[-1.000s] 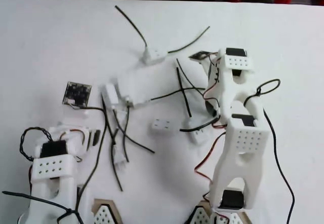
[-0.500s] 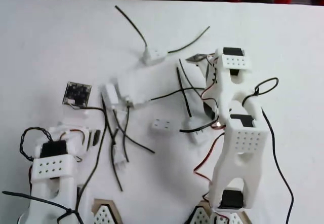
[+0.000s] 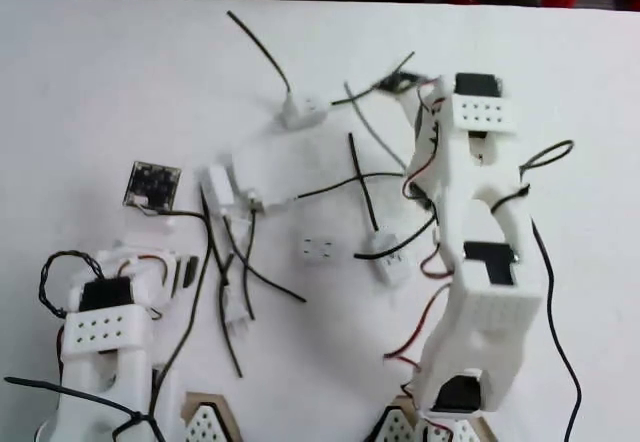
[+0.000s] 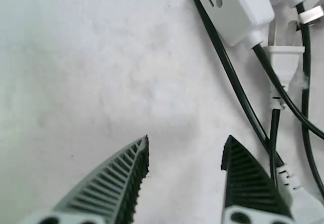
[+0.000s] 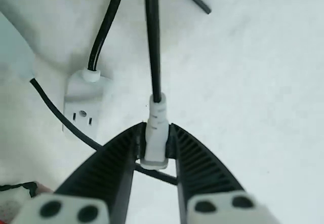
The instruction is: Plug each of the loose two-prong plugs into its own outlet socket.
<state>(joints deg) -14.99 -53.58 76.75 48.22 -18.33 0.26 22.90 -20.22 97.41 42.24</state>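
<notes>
My right gripper (image 5: 154, 133) is shut on a white two-prong plug (image 5: 154, 143), whose black cord runs straight out from the fingers. Just beside it on the table lies a white outlet socket (image 5: 83, 107). From above, the right gripper (image 3: 398, 84) hangs at the far side, right of that socket (image 3: 303, 112). My left gripper (image 4: 185, 150) stands open over bare table near another outlet socket (image 4: 238, 6) and a loose white plug (image 4: 283, 64). In the high view the left gripper (image 3: 180, 270) sits low at the near left, beside the loose plugs (image 3: 235, 304).
More white sockets (image 3: 320, 250) (image 3: 390, 264) lie mid-table, with a larger white block (image 3: 258, 177) and tangled black cords (image 3: 225, 252) left of them. A small black square board (image 3: 152, 184) is mounted on the left arm. The far left of the table (image 3: 100, 72) is bare.
The right arm has swung toward the far side of the table with the plug, and its cord has lifted and points ahead of the fingers. The left arm has not moved.
</notes>
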